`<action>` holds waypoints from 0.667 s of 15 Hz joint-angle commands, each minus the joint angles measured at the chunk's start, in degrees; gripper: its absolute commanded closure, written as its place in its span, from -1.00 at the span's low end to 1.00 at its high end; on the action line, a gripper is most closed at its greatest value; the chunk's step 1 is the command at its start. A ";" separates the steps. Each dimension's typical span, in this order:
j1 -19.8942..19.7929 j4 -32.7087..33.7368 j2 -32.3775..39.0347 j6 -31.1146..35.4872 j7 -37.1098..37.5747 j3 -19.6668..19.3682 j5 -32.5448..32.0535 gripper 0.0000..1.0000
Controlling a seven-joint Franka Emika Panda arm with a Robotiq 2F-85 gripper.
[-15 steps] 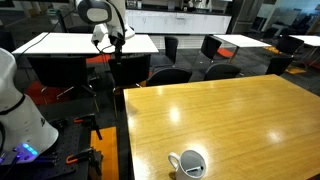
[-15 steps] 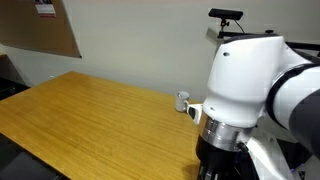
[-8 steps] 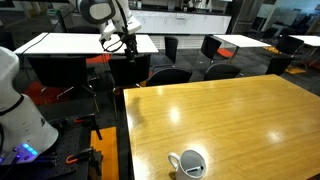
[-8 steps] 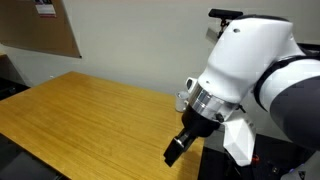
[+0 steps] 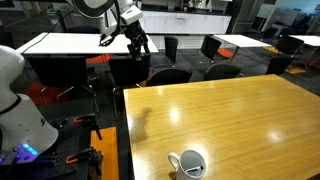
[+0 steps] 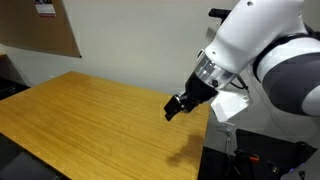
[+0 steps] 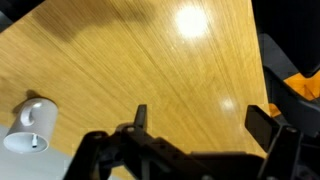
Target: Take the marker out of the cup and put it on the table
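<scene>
The big yellow wooden table [image 5: 240,110] takes up most of what I see. The robot arm [image 6: 255,50] reaches over it, its gripper [image 7: 200,125] up off the wood, jaws spread wide with nothing between them. The white cup [image 5: 190,163] stands upright near the table's edge, well apart from the gripper. The marker seems to be inside the cup.

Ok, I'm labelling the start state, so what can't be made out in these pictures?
- the marker: only partly discernible; a slim object, likely the marker, shows inside the cup in an exterior view and in the wrist view.
- the cup: hidden behind the gripper in an exterior view.
</scene>
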 commanded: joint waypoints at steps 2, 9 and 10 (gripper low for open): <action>-5.38 -2.44 -5.10 0.53 4.52 -1.29 -3.64 -1.00; -11.76 -1.89 -4.43 0.03 2.06 -5.36 -7.09 -1.00; -12.37 -1.87 -3.96 1.01 1.61 -6.18 -7.42 -1.00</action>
